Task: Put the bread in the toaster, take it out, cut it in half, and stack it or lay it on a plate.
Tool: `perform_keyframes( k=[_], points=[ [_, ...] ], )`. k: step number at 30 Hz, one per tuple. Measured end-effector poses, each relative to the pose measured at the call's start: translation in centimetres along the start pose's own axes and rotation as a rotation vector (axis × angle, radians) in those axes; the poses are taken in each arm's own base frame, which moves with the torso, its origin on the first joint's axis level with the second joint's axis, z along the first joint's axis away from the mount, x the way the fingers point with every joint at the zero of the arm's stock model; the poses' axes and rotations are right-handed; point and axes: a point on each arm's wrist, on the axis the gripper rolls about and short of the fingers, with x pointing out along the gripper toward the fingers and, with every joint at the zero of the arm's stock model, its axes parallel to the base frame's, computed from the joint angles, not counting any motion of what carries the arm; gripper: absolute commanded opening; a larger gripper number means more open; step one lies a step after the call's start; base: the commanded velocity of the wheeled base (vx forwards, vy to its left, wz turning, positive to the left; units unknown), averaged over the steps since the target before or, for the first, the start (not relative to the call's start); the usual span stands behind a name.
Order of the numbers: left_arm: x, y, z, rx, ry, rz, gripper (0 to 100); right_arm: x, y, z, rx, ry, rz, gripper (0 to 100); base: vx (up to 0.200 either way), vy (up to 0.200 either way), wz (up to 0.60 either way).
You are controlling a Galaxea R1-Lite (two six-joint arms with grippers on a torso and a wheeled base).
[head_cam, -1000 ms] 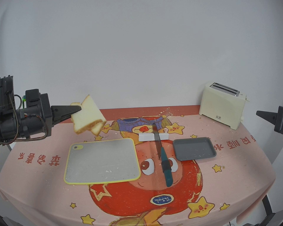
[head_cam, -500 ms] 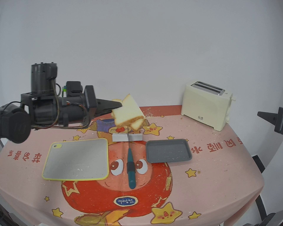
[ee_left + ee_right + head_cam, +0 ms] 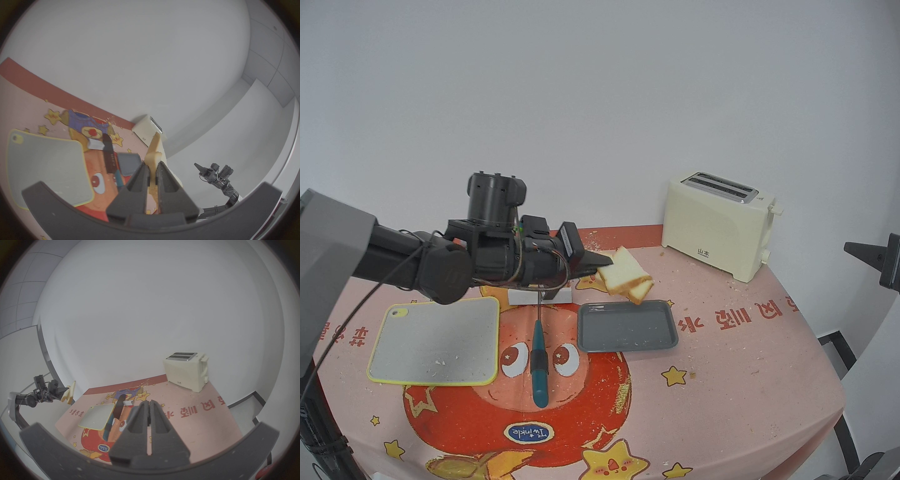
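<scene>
The toaster point(image 3: 717, 223) stands at the desk's point(image 3: 737, 375) far right corner, with open air above its slots. Bare cloth runs between it and the grey plate point(image 3: 627, 325). The left arm point(image 3: 456, 262) spans the far middle above the knife point(image 3: 539, 369) and its white rest point(image 3: 519, 297), barring that way. Its hand point(image 3: 605, 259), clamped on the bread point(image 3: 624, 277), hangs at the plate's far edge.

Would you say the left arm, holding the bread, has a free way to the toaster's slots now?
Probably yes. The left gripper holds the bread in the air near the tray; nothing stands between it and the toaster, whose slots look empty. It likely must rise first.
</scene>
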Motion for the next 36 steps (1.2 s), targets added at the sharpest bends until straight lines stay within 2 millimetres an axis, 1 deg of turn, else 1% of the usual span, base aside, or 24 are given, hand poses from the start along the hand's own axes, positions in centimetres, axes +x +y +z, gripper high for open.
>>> perform_keyframes(
  k=[2,11,15,20,26,36],
  points=[
    [1.0,0.8,-0.4,-0.012,0.021,0.016,0,0.1,0.0,0.1,-0.001,-0.021,0.004,0,0.000,0.000,0.00],
    [3.7,3.3,-1.3,-0.049,0.079,0.062,0,0.6,-0.1,-0.2,-0.002,-0.048,0.003,0,0.000,0.000,0.00],
    [4.3,3.9,-1.3,-0.059,0.087,0.071,0,0.7,-0.2,-0.3,-0.002,-0.043,0.001,0,0.000,0.000,0.00],
    [4.7,4.2,-1.3,-0.059,0.090,0.074,0,0.8,-0.2,-0.4,-0.002,-0.038,0.001,0,0.000,0.000,0.00],
    [4.9,4.0,-1.1,-0.053,0.087,0.068,0,0.8,-0.2,-0.4,0.000,-0.037,0.001,0,0.000,0.000,0.00],
    [5.4,4.0,-1.4,-0.057,0.101,0.071,0,0.8,-0.1,-0.4,-0.003,-0.037,0.004,0,0.000,0.000,0.00]
  ],
)
